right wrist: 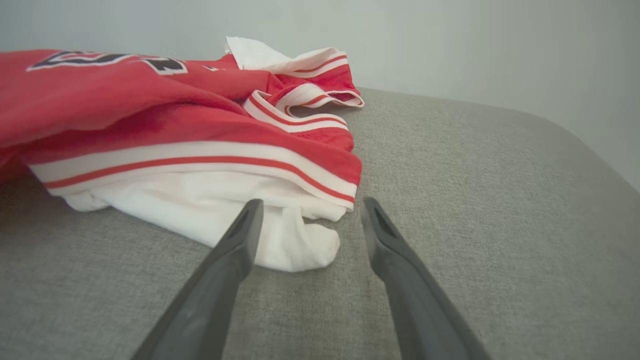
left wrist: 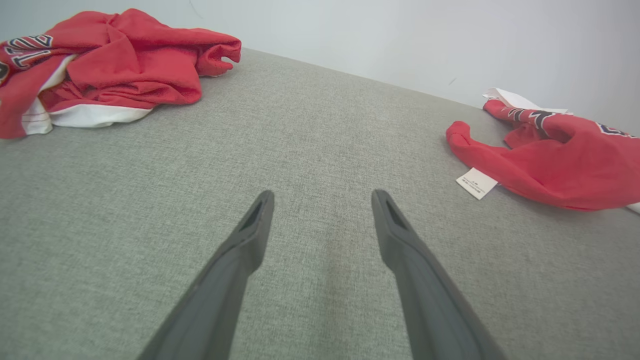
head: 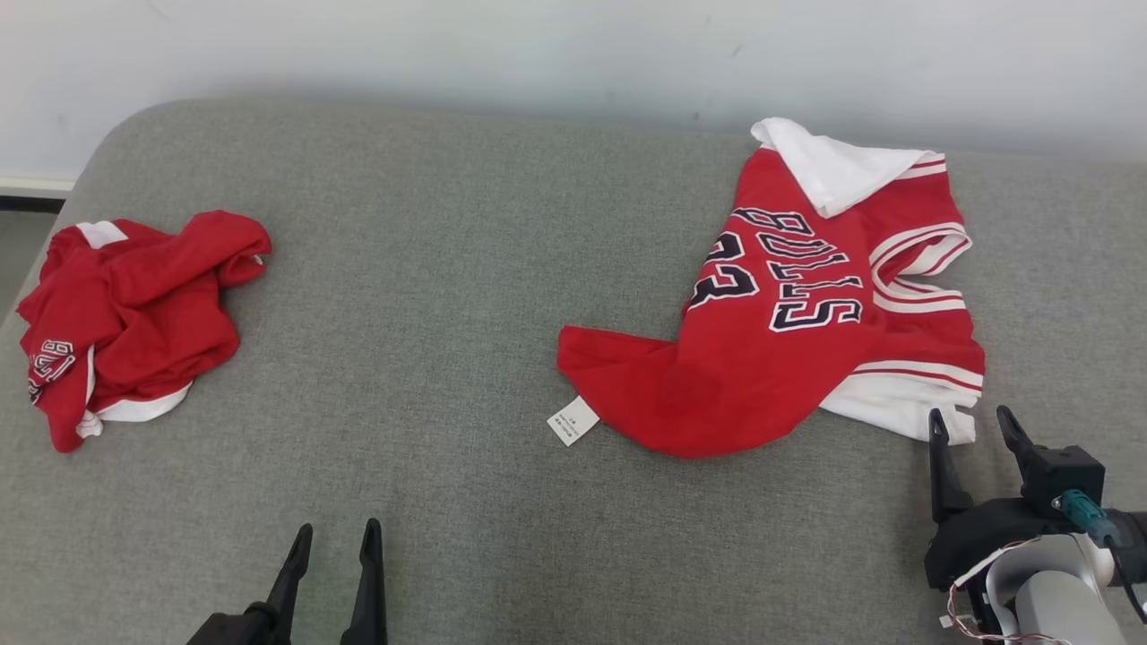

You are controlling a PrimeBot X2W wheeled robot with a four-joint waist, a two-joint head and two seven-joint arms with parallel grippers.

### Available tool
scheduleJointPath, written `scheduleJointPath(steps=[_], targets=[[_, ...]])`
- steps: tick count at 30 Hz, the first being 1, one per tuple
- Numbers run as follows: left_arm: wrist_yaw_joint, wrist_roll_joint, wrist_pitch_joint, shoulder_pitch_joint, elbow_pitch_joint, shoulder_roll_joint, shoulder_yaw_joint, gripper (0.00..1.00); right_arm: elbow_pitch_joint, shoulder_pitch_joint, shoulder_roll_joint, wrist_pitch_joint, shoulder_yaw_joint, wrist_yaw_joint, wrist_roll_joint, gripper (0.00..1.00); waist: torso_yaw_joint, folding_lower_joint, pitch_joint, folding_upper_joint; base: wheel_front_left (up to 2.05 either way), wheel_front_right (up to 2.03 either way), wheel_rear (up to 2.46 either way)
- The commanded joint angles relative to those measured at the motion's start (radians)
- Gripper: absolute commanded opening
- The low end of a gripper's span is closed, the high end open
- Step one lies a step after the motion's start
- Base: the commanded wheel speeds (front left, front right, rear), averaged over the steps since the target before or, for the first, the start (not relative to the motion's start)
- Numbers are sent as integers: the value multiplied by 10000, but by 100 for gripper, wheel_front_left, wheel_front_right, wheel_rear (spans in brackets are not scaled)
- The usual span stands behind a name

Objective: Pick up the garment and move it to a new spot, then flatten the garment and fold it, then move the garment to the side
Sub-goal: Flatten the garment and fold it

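Note:
A red and white jersey garment (head: 771, 358) with dark lettering lies loosely spread at the right of the grey padded surface (head: 448, 313), a white label sticking out at its left end. My right gripper (head: 970, 414) stands open just in front of its white hem corner. In the right wrist view the right gripper (right wrist: 310, 202) has that white hem of the garment (right wrist: 280, 240) between and just beyond its fingertips, not pinched. My left gripper (head: 338, 528) is open over bare fabric at the bottom centre-left; the left wrist view shows the left gripper (left wrist: 322, 195) with the garment (left wrist: 560, 160) off to the right.
A second red and white jersey (head: 134, 313) lies crumpled in a heap at the far left edge, also the heap (left wrist: 115, 65) in the left wrist view. A white wall (head: 573, 54) runs along the back of the surface. Bare grey fabric spans the middle.

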Motion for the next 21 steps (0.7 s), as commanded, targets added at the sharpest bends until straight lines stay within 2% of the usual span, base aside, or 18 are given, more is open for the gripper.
scheduleJointPath(steps=[1, 3, 4, 5, 6, 7, 8, 9, 13, 16, 21], targets=[[14, 97, -34, -71, -47, 7, -21, 100, 120, -67, 35, -1, -5, -26, 38, 100, 93, 1, 120, 0, 0, 0, 0], [14, 110, -34, -120, -34, 8, -64, 100, 254, -142, 17, -1, -54, -26, 58, 97, 162, 1, 197, 0, 0, 0, 0], [14, 119, -34, -158, -32, 7, -91, 100, 365, -166, 15, -1, -65, -26, 79, 87, 198, 1, 231, 0, 0, 0, 0], [14, 121, -34, -181, -31, 7, -99, 100, 481, -177, 29, -1, -58, -26, 96, 72, 219, 1, 250, 0, 0, 0, 0], [14, 124, -34, -190, -33, 8, -107, 100, 547, -194, 27, -1, -64, -26, 108, 45, 238, 1, 268, 0, 0, 0, 0], [14, 136, -34, -208, -37, 7, -114, 100, 614, -208, 13, -1, -57, -26, 108, 40, 255, 1, 283, 0, 0, 0, 0], [14, 145, -34, -217, -37, 7, -116, 100, 657, -200, 13, -1, -43, -26, 135, 16, 268, 1, 285, 0, 0, 0, 0], [14, 153, -34, -213, -36, 7, -109, 100, 683, -174, 21, -1, -26, -26, 166, 2, 270, 1, 274, 0, 0, 0, 0], [14, 240, -34, -54, -18, 5, -12, 100, 442, 6, 66, -3, 44, -26, 408, 0, 118, 1, 76, 0, 0, 0, 0], [14, 257, -34, 121, -10, 8, 48, 100, -220, 272, 174, -3, 134, -26, 782, 0, -153, 1, -214, 0, 0, 0, 0], [14, 252, -34, 384, -31, 7, 131, 100, -1686, 856, 260, -1, 649, -26, 2074, 0, -840, 1, -790, 0, 0, 0, 0]])
